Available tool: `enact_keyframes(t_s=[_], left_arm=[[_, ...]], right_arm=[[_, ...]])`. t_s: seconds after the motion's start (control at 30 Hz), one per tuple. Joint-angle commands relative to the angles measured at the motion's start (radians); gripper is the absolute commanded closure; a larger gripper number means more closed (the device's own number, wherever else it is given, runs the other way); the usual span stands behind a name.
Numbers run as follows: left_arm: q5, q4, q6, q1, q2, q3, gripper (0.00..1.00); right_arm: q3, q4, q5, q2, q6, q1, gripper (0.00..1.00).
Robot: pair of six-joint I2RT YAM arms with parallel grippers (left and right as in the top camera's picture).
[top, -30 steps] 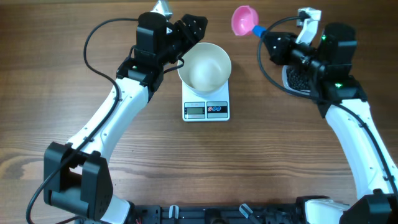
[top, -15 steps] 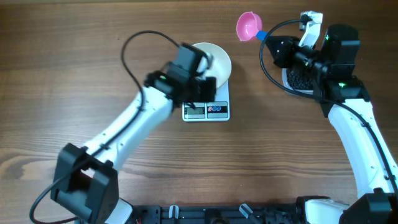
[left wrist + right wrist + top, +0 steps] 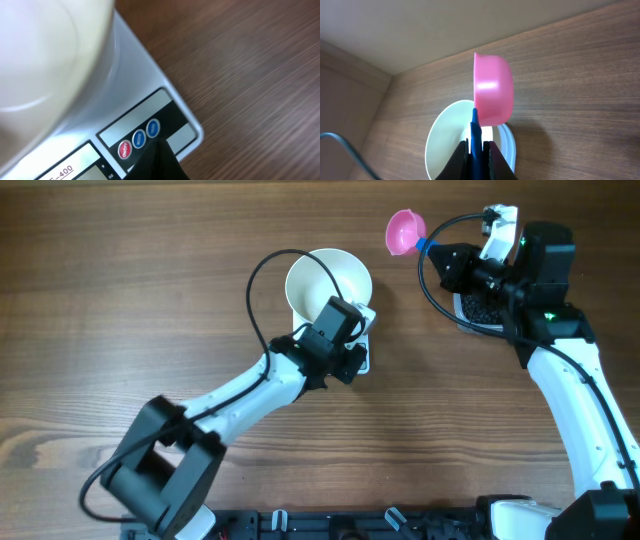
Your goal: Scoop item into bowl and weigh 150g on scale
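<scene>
Brown wood-grain table: 2 things directly on it: white scale mid-table, clear tub far right.

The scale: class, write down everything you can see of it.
The scale is a flat, white, plastic-looking square on the wooden table. The white bowl stands on its platform. Its front strip carries a display and three round buttons, one red, two blue. The shut left gripper points at the buttons.
</scene>
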Motion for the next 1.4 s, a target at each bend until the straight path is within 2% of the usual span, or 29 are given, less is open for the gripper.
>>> enact_keyframes(t_s=[0.0, 0.13, 0.2, 0.5, 1.37], left_arm=[[-0.030, 0.006, 0.038, 0.006, 0.074, -0.011, 0.96], [-0.060, 0.028, 0.025, 0.007, 0.100, -0.011, 0.96], [-0.120, 0.040, -0.031, 0.007, 0.100, -0.012, 0.96], [-0.134, 0.044, -0.076, 0.011, 0.122, -0.013, 0.96], [-0.157, -0.020, -0.077, 0.017, 0.175, -0.013, 0.96]], right_arm=[[0.019, -0.002, 0.021, 0.004, -0.021, -0.004, 0.96], [0.019, -0.011, 0.022, 0.004, -0.021, -0.004, 0.96], [0.019, -0.012, 0.025, 0.004, -0.021, -0.004, 0.96], [0.019, -0.012, 0.029, 0.003, -0.022, -0.004, 0.96], [0.019, -0.024, 0.029, 0.003, -0.029, -0.004, 0.96]])
